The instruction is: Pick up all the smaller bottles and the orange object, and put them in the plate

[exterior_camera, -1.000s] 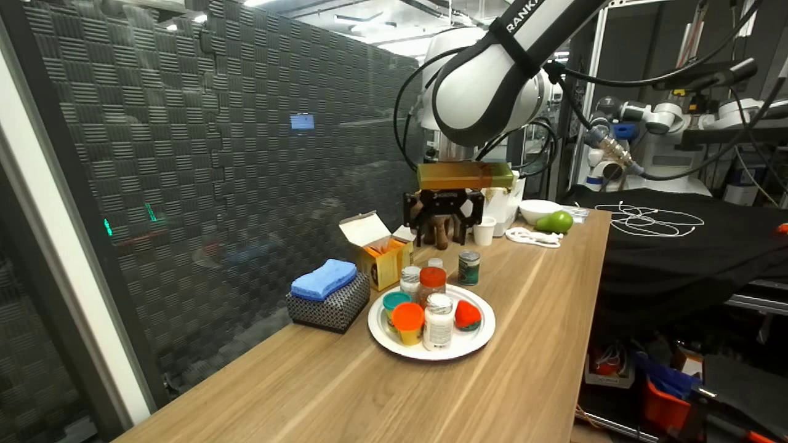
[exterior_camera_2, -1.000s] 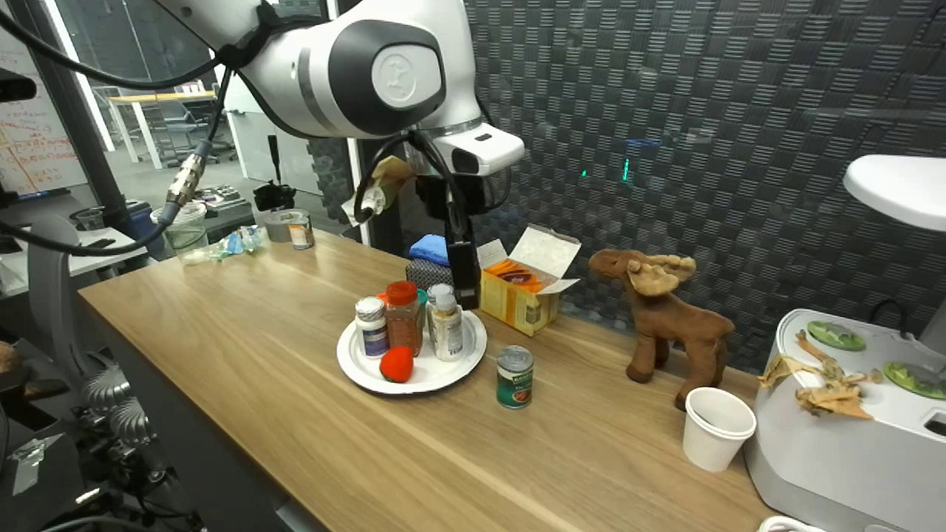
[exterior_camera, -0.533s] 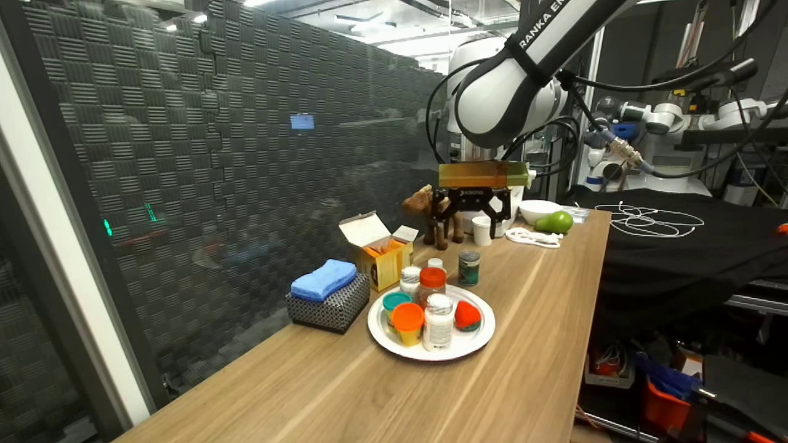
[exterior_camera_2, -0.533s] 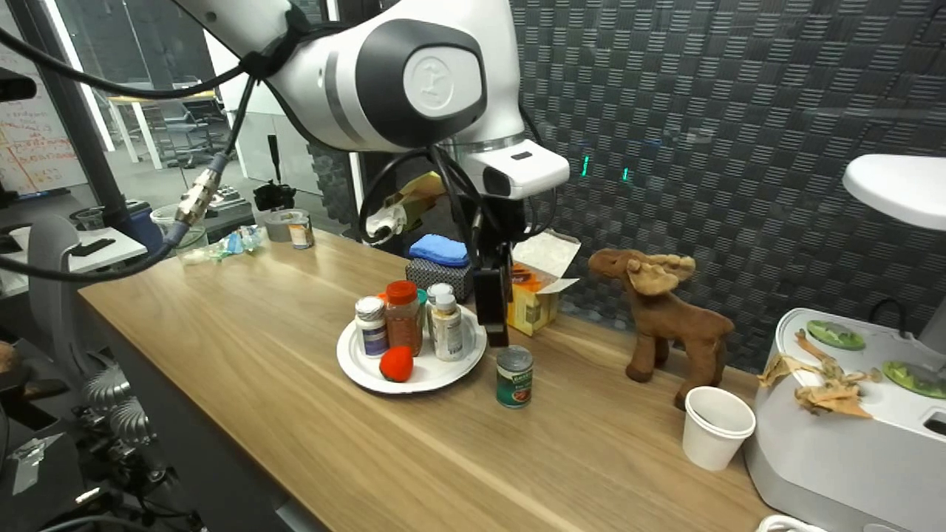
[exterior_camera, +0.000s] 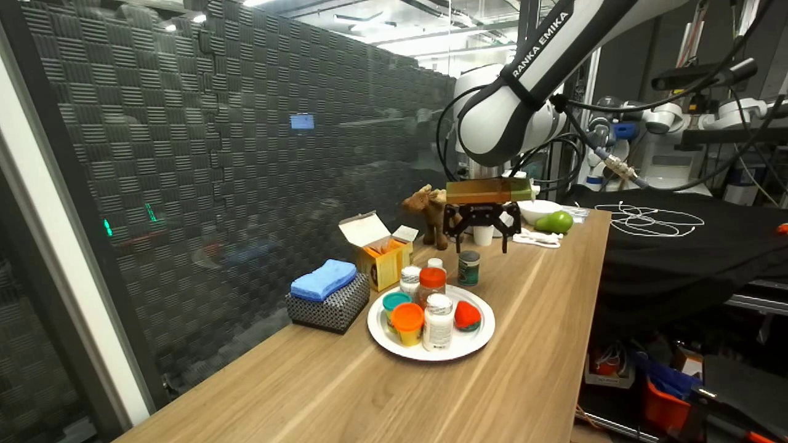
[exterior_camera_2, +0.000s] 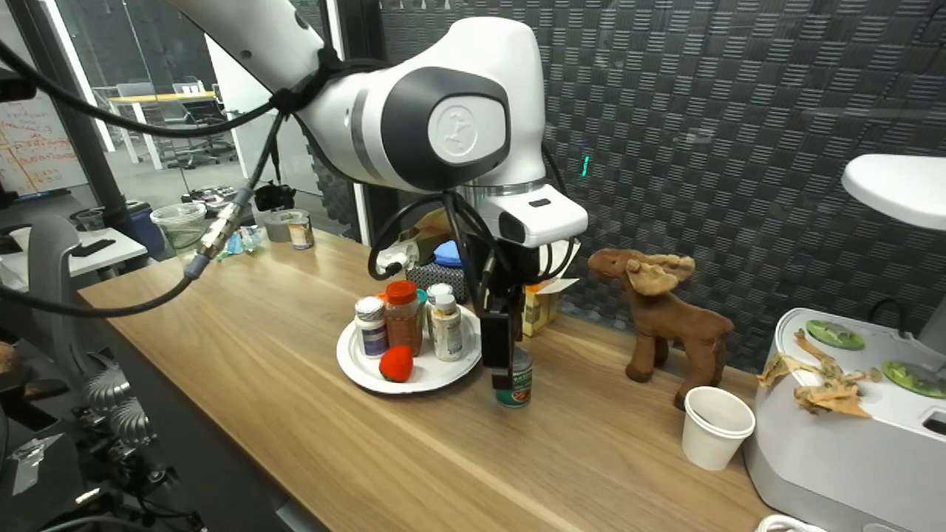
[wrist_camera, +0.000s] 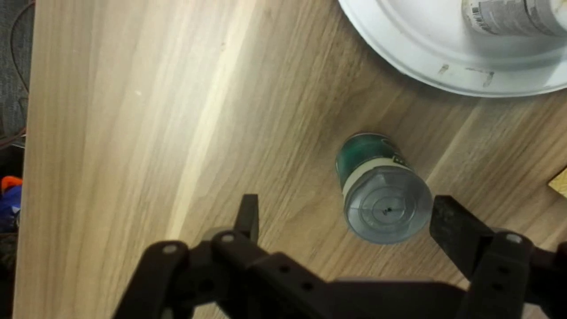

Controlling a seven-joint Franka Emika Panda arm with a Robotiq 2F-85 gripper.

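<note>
The white plate (exterior_camera: 381,335) holds several smaller bottles: a white bottle (exterior_camera: 438,326), a red-capped brownish jar (exterior_camera_2: 403,325), a teal-lidded tub (exterior_camera: 394,301) and an orange-lidded tub (exterior_camera: 407,320) among them. A rounded orange-red thing, seemingly the orange object (exterior_camera_2: 397,364), also sits on it. Off the plate, a short green can with a grey lid (wrist_camera: 387,208) stands upright on the table. My gripper (wrist_camera: 345,210) is open above the can, pointing down. In the wrist view the lid appears between the fingers, close to the right one; nothing is gripped. One finger (exterior_camera_2: 497,347) partly hides the can in an exterior view.
A yellow open box (exterior_camera: 385,261) and a dark patterned box with a blue cloth (exterior_camera: 324,280) stand beside the plate. Along the table are a brown toy moose (exterior_camera_2: 665,318), white paper cups (exterior_camera_2: 715,428) and a white appliance (exterior_camera_2: 828,428). The table edge (wrist_camera: 26,177) shows left in the wrist view.
My gripper has moved rightward in both exterior views and come down from beyond the plate to above the green can. The plate, its contents and the can have stayed put.
</note>
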